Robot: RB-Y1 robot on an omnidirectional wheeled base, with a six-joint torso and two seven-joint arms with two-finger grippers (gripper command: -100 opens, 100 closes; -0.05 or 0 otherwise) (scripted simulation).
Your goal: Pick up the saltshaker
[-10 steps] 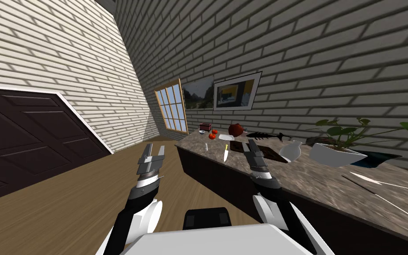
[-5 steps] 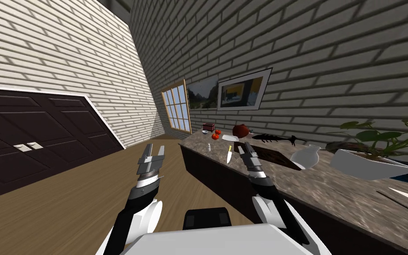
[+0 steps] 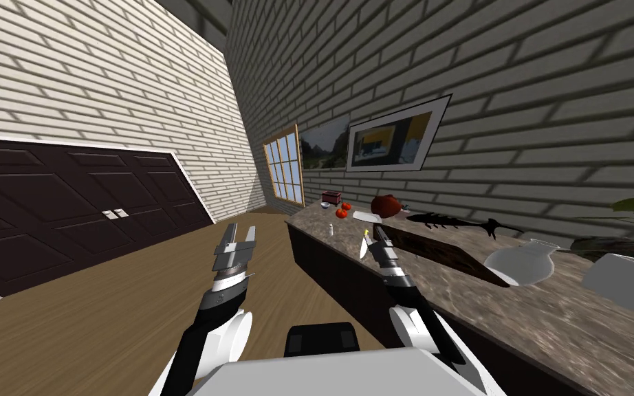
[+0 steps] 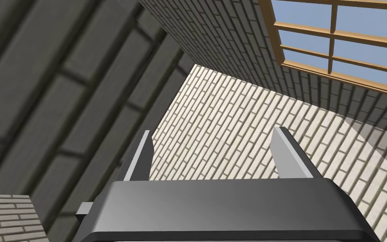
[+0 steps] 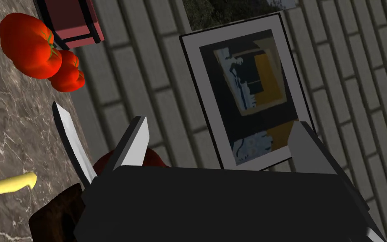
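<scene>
Small white saltshaker [image 3: 331,231] far off at front edge of brown marbled counter [image 3: 556,309]; right gripper [image 3: 379,237], left gripper [image 3: 240,234] open; roll nearer, skirting yellow-handled knife [image 3: 363,246].

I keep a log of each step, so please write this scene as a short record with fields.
target: saltshaker, small and white, on the counter
left gripper: open, empty, over the wooden floor
right gripper: open, empty, at the counter, close to the knife
also on counter: tomatoes, beyond the saltshaker
progress: saltshaker not yet grasped

Marbled counter [image 3: 549,316] — tomatoes [image 3: 342,210], knife [image 3: 364,246], saltshaker [image 3: 331,230]
</scene>
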